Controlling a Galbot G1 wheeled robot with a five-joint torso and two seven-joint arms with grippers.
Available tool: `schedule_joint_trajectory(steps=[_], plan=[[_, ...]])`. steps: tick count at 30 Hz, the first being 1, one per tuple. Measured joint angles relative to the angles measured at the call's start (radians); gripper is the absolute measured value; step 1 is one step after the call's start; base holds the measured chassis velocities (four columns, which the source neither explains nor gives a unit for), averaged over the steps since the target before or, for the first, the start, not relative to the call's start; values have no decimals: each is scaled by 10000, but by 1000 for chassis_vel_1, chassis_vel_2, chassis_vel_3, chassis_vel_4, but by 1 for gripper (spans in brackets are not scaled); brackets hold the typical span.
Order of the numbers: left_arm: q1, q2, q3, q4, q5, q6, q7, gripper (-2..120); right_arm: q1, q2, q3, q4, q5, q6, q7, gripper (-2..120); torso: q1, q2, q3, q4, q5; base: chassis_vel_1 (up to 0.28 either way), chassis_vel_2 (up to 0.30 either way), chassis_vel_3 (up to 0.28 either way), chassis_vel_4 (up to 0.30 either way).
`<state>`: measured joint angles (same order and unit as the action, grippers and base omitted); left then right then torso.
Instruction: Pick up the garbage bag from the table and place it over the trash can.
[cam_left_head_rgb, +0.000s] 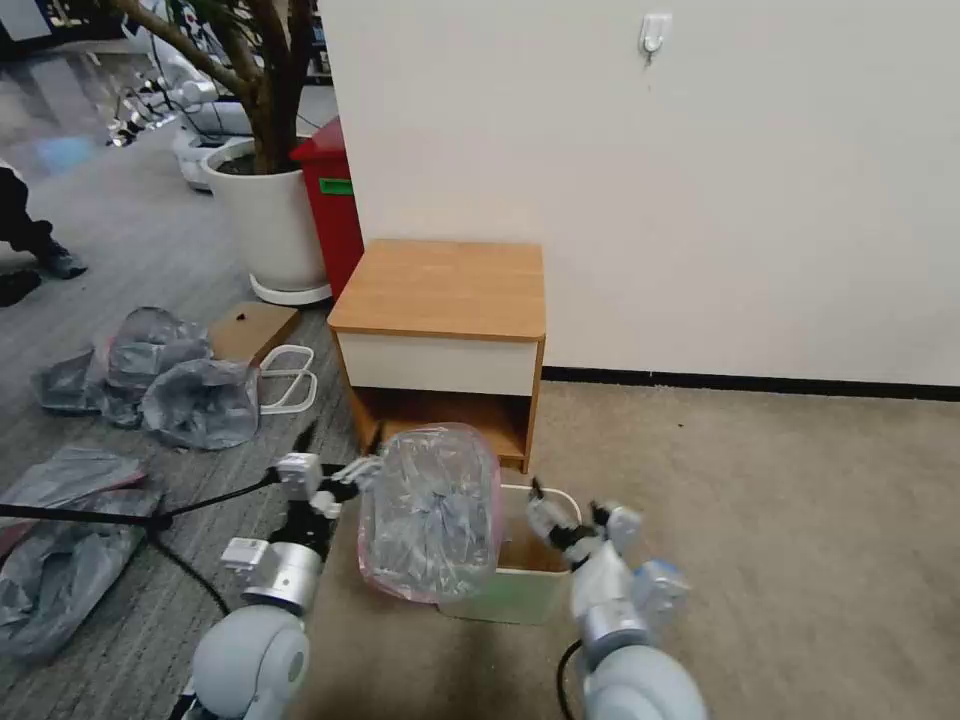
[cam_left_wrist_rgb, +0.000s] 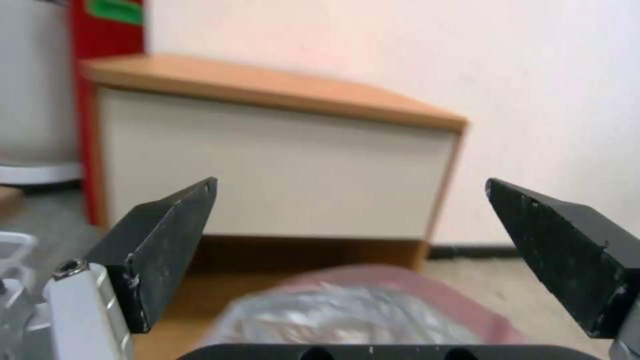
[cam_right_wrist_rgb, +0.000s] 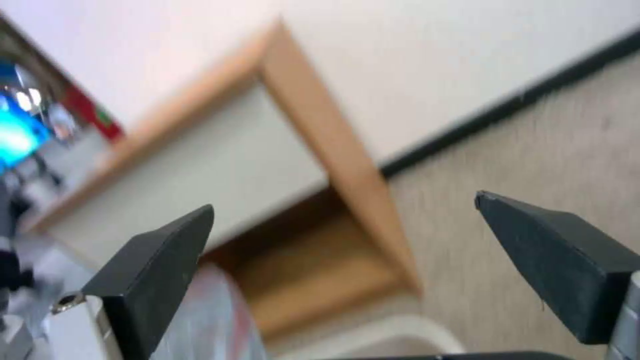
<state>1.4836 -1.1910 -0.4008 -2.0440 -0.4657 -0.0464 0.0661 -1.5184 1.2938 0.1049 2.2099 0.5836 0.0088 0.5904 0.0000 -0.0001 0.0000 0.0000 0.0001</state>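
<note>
My left gripper (cam_left_head_rgb: 335, 478), jaws spread wide and empty, hovers just left of the garbage bag (cam_left_head_rgb: 432, 512). The bag stands ballooned over the left half of the trash can (cam_left_head_rgb: 520, 585), long axis upright, before the table (cam_left_head_rgb: 440, 290). My right gripper (cam_left_head_rgb: 570, 520), likewise wide and empty, sits above the uncovered right rim, slightly farther from the bag.

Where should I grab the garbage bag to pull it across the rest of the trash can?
Likely the pink-red rim of the garbage bag on its right edge, where it ends partway over the trash can and leaves that side's opening bare. Come from the right with the open right hand, nearest that edge; the open left hand sits at the bag's left. The film is thin, so pinch the rim band.
</note>
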Motion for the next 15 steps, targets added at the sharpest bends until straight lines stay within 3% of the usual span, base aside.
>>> schedule_joint_trajectory(steps=[3,5,6,7,8,9,11,12,13,15], plan=[[-190,167,315,107,229,387,-432,100,-203,212,364,248,-79,126,-153,100,0,0,0,-1,-2,0,0,0,0],[-352,232,529,136,656,896,-1137,100,-413,343,696,388,-92,250,-261,100,0,0,0,1,0,0,0,0,0],[-525,239,771,113,961,1608,-1852,100,-613,427,989,489,-101,390,-341,100,0,0,-1,0,-1,0,0,0,0],[-764,164,923,-27,1032,3049,-2298,100,-837,485,1244,555,-103,573,-406,100,0,0,0,0,-2,0,0,0,0],[-764,164,923,-27,1032,3049,-2298,100,-837,485,1244,555,-103,573,-406,100,0,0,0,0,-2,0,0,0,0],[-1054,37,995,-196,963,4472,-2482,100,-1033,517,1435,568,-121,784,-475,100,0,0,0,0,-1,0,0,0,0],[-1511,-89,1156,-433,818,6547,-2607,100,-1338,556,1653,564,-313,1174,-641,100,0,0,0,-2,-1,0,0,0,0],[-1511,-89,1156,-433,818,6547,-2607,100,-1338,556,1653,564,-313,1174,-641,100,0,0,0,-2,-1,0,0,0,0],[-1668,-113,1190,-528,808,7362,-2652,100,-1422,577,1701,561,-367,1293,-682,100,0,0,0,-2,0,0,0,0,0],[-1746,-96,1246,-627,824,7895,-2707,100,-1509,619,1793,522,-397,1409,-723,100,0,0,0,-1,-1,0,0,0,0]])
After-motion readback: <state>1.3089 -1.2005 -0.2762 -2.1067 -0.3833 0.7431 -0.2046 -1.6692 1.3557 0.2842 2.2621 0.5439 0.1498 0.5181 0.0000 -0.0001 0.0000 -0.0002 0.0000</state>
